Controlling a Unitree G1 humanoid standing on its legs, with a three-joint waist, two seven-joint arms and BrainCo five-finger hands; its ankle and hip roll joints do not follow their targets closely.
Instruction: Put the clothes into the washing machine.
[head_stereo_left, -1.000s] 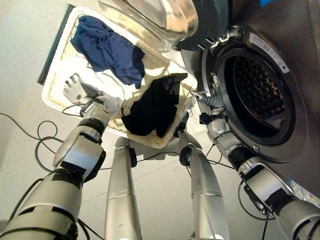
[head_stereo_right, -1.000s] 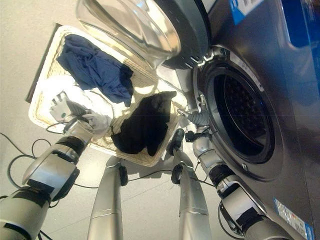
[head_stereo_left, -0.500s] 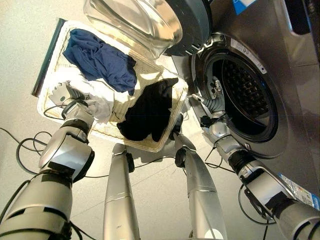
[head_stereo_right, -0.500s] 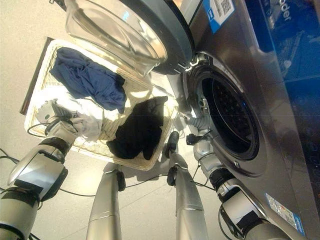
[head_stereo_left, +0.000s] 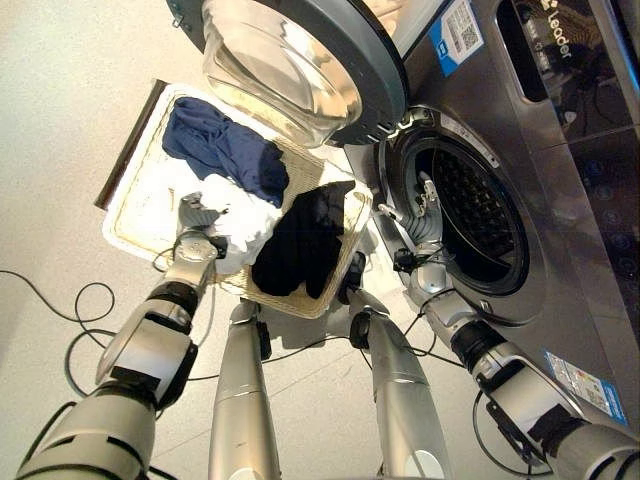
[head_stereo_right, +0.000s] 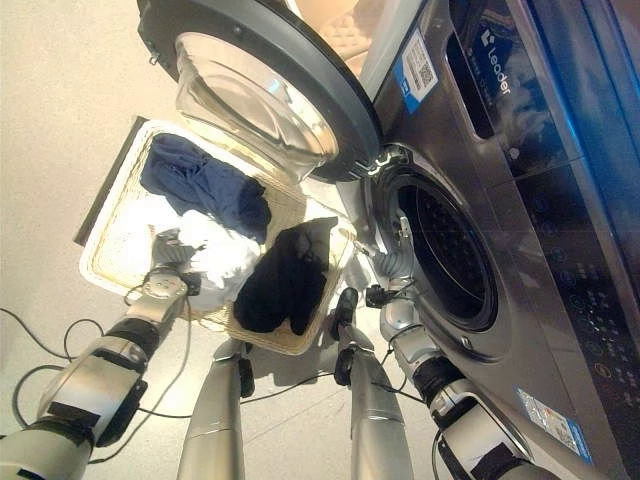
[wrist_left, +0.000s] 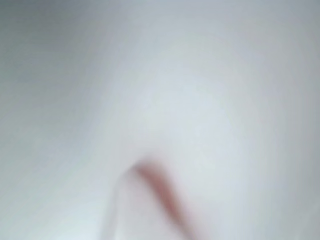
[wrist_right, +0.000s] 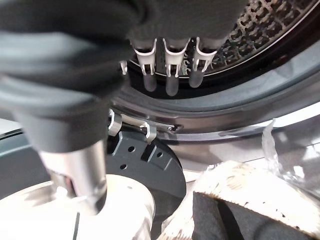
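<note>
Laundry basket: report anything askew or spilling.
The black garment lies inside the laundry basket on the side nearest the washing machine. The navy garment and white garment lie inside.

Laundry corner, most likely in a home. Front-loading washing machine (head_stereo_left: 520, 190), dark grey, with its round glass door (head_stereo_left: 290, 60) swung open over a perforated steel drum (head_stereo_left: 470, 205). Woven laundry basket (head_stereo_right: 105, 255) of clothes on a pale speckled floor (head_stereo_left: 70, 90) beside it.
</note>
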